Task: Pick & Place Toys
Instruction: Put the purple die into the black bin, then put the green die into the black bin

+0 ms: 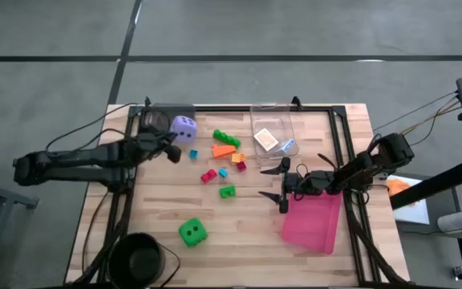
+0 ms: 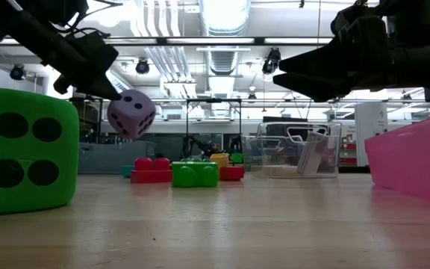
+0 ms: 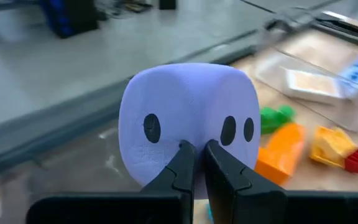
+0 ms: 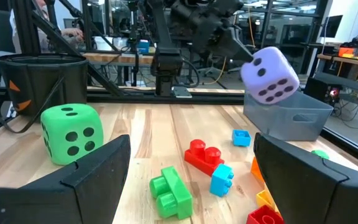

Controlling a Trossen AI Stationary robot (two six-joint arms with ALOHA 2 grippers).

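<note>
At the surface's eleven o'clock, your left gripper [image 1: 169, 149] pinches only the purple die's [image 1: 184, 128] soft skin, so it may slip free.

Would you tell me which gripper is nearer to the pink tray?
The right. The right gripper hangs open just beside the pink tray, at its far left corner. The left gripper is across the table, pinching the purple die.

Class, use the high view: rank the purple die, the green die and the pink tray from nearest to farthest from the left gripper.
1. Purple die: pinched in the left gripper, lifted at the table's far left.
2. Green die: on the near side of the table.
3. Pink tray: on the right side, below the right gripper.
</note>
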